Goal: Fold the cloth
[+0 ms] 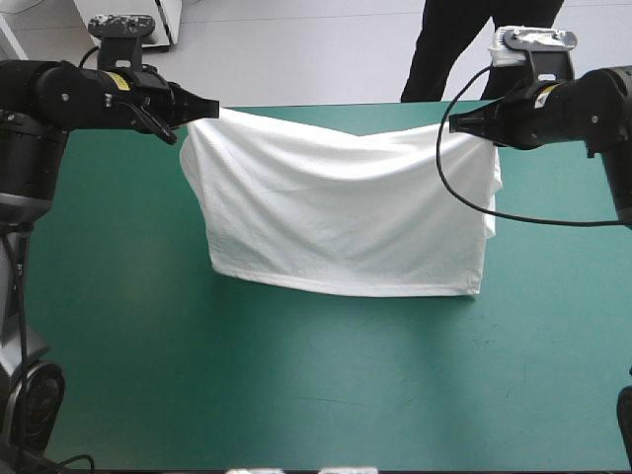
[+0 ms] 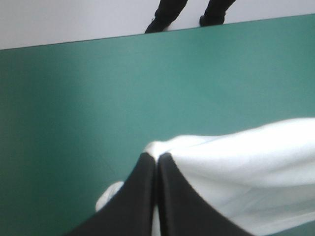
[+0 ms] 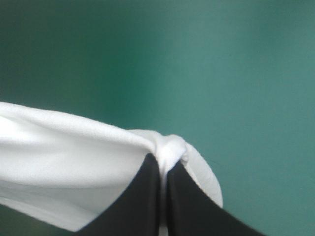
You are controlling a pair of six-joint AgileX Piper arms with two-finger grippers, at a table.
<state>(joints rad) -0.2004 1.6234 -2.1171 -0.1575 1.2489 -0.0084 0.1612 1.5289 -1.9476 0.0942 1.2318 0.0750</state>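
Now I see the broad teal-green cover (image 1: pixel 296 395) of my table filling the high view. Over its far half hangs the white short-sleeved T-shirt (image 1: pixel 336 217), stretched wide like a curtain, its lower hem down near the cover. My left gripper (image 1: pixel 212 107) pinches one upper corner, black fingers clamped together. My right gripper (image 1: pixel 454 123) clamps the other corner likewise.
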